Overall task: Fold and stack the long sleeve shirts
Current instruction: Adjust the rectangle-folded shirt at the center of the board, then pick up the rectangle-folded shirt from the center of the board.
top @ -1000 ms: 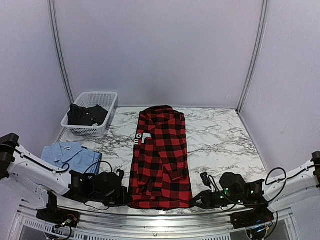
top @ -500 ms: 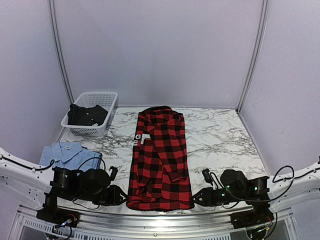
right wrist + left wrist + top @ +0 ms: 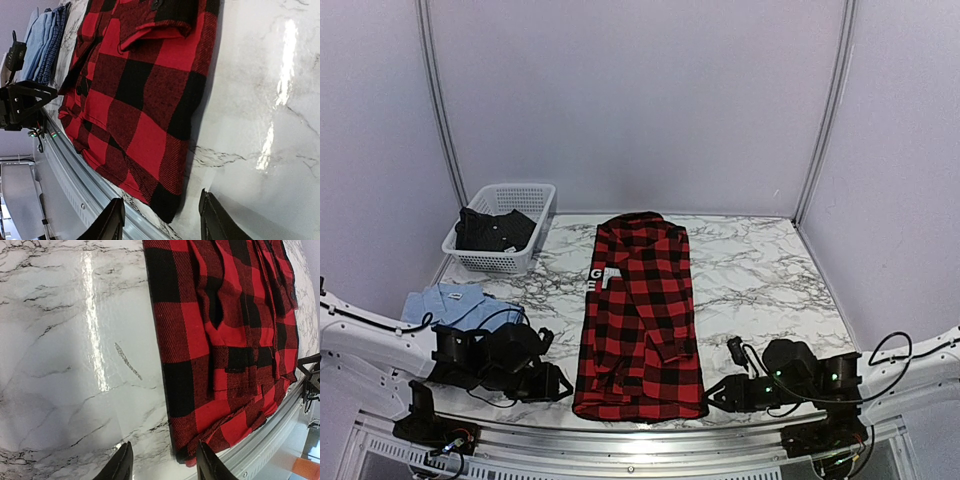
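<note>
The red-and-black flannel shirt (image 3: 640, 320) lies lengthwise down the middle of the marble table, with white letters at its left edge. Its near hem reaches the table's front rail. My left gripper (image 3: 563, 385) stands open just left of the near left hem corner. In the left wrist view that corner of the flannel shirt (image 3: 225, 340) lies flat ahead of the left gripper (image 3: 165, 462), untouched. My right gripper (image 3: 712, 395) is open by the near right corner. There the flannel shirt (image 3: 140, 90) rests on the table in front of the right gripper (image 3: 162, 220). The folded light blue shirt (image 3: 450, 303) lies at the left.
A white mesh basket (image 3: 510, 188) holding a dark garment (image 3: 495, 230) stands at the back left. The metal front rail (image 3: 640, 428) runs just below the hem. Bare marble (image 3: 760, 270) stretches to the right of the flannel shirt.
Both grippers have opened and let go of the flannel's near hem corners, which now lie flat. The left arm has drawn back a little to the left.
</note>
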